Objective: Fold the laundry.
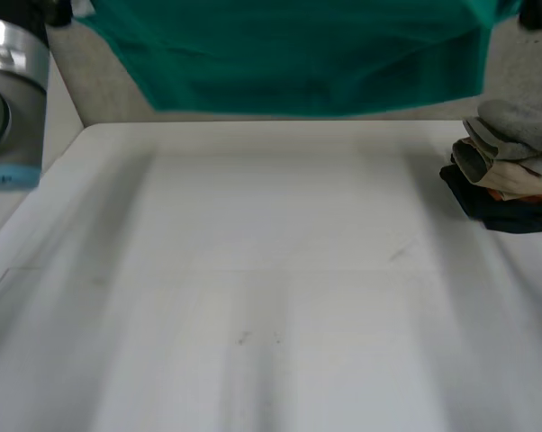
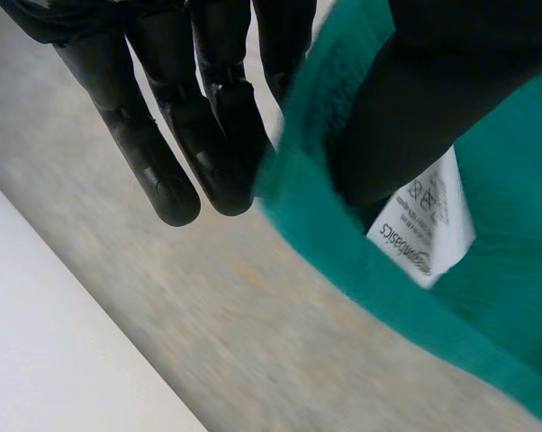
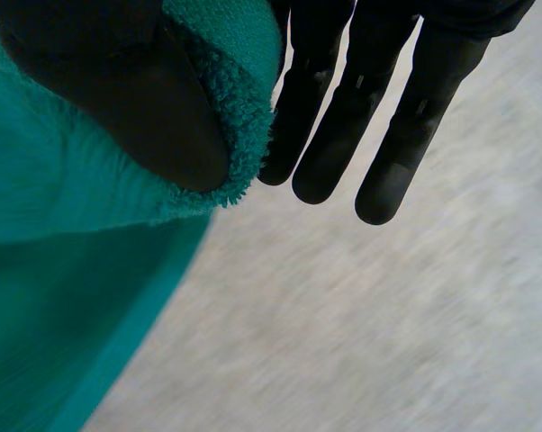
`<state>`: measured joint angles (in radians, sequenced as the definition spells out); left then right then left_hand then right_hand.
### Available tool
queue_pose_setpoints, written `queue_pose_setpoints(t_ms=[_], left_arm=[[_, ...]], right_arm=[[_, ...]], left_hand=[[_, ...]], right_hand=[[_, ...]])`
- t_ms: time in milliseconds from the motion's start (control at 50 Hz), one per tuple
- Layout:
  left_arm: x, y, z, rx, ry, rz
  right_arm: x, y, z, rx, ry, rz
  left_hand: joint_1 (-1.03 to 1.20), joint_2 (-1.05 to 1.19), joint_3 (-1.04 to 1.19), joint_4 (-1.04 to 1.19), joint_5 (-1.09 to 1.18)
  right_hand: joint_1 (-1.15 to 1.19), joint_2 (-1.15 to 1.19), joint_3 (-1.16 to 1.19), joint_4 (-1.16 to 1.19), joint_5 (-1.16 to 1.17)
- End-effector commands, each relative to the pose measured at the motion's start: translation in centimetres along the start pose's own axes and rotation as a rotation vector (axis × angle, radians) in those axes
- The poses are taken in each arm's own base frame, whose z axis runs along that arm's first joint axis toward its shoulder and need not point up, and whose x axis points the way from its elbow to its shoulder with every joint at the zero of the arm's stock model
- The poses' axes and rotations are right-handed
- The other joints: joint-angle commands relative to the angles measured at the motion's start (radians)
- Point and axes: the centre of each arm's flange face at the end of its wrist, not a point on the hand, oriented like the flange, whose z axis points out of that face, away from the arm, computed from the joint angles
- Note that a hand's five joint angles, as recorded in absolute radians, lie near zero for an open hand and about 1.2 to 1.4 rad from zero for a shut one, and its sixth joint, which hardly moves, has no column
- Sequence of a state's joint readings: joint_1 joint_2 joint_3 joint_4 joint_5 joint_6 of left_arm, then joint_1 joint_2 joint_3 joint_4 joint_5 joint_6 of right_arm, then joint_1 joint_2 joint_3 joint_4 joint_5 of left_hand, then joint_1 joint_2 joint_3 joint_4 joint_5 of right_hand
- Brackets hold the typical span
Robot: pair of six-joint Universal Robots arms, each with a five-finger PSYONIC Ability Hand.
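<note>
The teal cloth (image 1: pixel 298 54) hangs spread in the air over the far edge of the table (image 1: pixel 271 297), well clear of the pile of folded clothes (image 1: pixel 510 171) at the right side. The left hand (image 2: pixel 163 171) pinches one upper edge between thumb and straight fingers, right beside the white label (image 2: pixel 424 229); the right hand (image 3: pixel 334 144) pinches the opposite upper edge the same way, its other fingers straight. The fabric looks fleecy, soft and light, so it will likely drape and sag rather than keep a shape. Holding it by the top corners, pulled taut, seems best for laying it flat.
</note>
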<state>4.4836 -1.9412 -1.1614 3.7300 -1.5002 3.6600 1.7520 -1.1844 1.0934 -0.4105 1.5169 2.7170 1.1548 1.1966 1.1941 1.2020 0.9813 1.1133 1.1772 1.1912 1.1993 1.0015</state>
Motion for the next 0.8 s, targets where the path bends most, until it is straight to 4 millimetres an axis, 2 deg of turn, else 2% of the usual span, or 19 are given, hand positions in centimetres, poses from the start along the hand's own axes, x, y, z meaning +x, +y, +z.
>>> queue_pose_setpoints(t_ms=[20, 60, 80, 160, 260, 300, 400, 460, 600, 800], left_arm=[[3.4, 5.1, -6.4, -0.258, 0.153, -0.029], [4.0, 6.0, -7.7, -0.301, 0.179, -0.034], [4.6, 6.9, -9.1, -0.343, 0.206, -0.039], [5.9, 8.8, -11.8, -0.433, 0.256, -0.047], [6.8, 10.1, -13.4, -0.488, 0.287, -0.053], [6.8, 10.3, -13.7, -0.497, 0.290, -0.053], [6.5, 10.3, -13.9, -0.505, 0.286, -0.051], [6.3, 10.5, -14.0, -0.513, 0.280, -0.050], [6.1, 10.1, -14.1, -0.512, 0.279, -0.050], [6.1, 10.1, -14.3, -0.522, 0.278, -0.066]], right_arm=[[-4.7, 7.4, -6.0, -0.418, -0.339, 0.050], [-5.8, 9.1, -7.5, -0.491, -0.397, 0.059], [-6.6, 10.6, -8.9, -0.543, -0.437, 0.055], [-8.2, 13.4, -11.9, -0.629, -0.523, 0.017], [-9.0, 14.9, -13.9, -0.629, -0.576, -0.049], [-9.1, 14.9, -14.3, -0.613, -0.588, -0.063], [-9.8, 14.9, -16.0, -0.570, -0.655, -0.071], [-10.0, 14.5, -16.5, -0.534, -0.688, -0.081], [-9.4, 13.0, -17.7, -0.397, -0.762, -0.204], [-9.7, 13.4, -20.4, -0.345, -0.874, -0.321]], left_hand=[[0.241, 0.200, 0.202, 0.194, 0.240], [0.241, 0.200, 0.202, 0.194, 0.240], [0.241, 0.200, 0.202, 0.194, 0.240], [0.241, 0.200, 0.202, 0.194, 0.240], [0.241, 0.200, 0.202, 0.194, 0.240], [0.241, 0.200, 0.202, 0.194, 0.240], [0.241, 0.200, 0.202, 0.194, 0.240], [0.241, 0.200, 0.202, 0.194, 0.240], [0.241, 0.200, 0.202, 0.194, 0.240], [0.241, 0.200, 0.202, 0.194, 0.240]], right_hand=[[0.283, 0.219, 0.205, 0.197, 0.220], [0.283, 0.219, 0.205, 0.197, 0.220], [0.283, 0.219, 0.205, 0.197, 0.220], [0.283, 0.219, 0.205, 0.197, 0.220], [0.283, 0.219, 0.205, 0.197, 0.220], [0.283, 0.219, 0.205, 0.197, 0.220], [-0.269, -0.333, -0.347, -0.355, -0.332], [-0.441, -0.505, -0.519, -0.527, -0.504], [-0.600, -0.663, -0.677, -0.686, -0.662], [-0.523, -0.587, -0.601, -0.609, -0.586]])
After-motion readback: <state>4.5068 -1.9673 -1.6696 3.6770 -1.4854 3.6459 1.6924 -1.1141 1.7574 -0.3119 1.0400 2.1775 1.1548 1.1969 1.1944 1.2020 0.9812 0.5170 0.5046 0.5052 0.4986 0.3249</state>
